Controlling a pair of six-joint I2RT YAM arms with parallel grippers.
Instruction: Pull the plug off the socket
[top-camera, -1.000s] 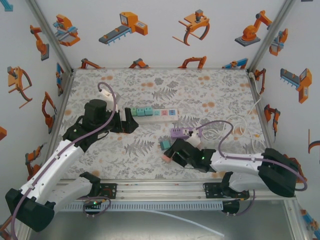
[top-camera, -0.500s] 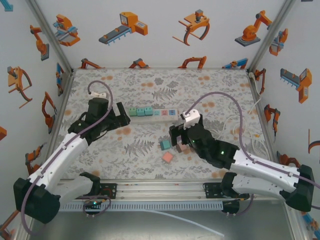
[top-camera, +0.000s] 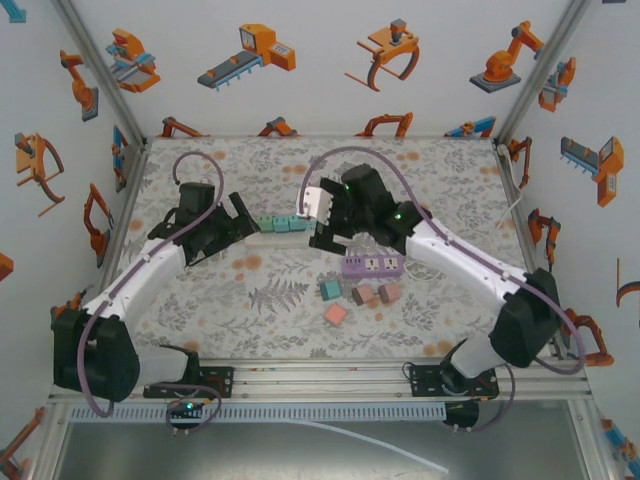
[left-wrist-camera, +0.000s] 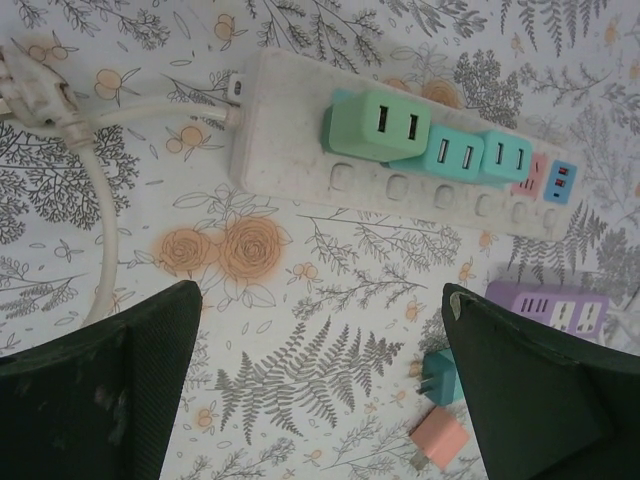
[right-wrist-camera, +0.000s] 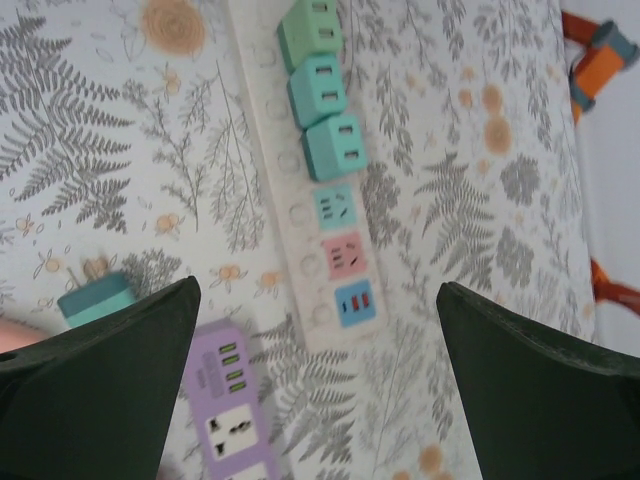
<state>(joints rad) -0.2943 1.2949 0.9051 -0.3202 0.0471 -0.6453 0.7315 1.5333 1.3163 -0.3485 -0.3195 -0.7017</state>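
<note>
Three green-teal cube plugs (left-wrist-camera: 440, 155) sit seated in the long white power strip (left-wrist-camera: 285, 150) on the counter (top-camera: 270, 300). Left pincer (left-wrist-camera: 320, 300) and right pincer (right-wrist-camera: 318, 290) hover by it, both released, empty. Pin strip with left, grip one plug squarely, pull straight out.

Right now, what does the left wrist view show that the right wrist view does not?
Left wrist camera: the white cord leaving the white power strip. Right wrist camera: an orange robot sticker on the wall. Both: the strip with one green adapter and two teal adapters, the purple power strip, a loose teal plug, and open fingers, the left hand in one, the right hand in the other.
</note>
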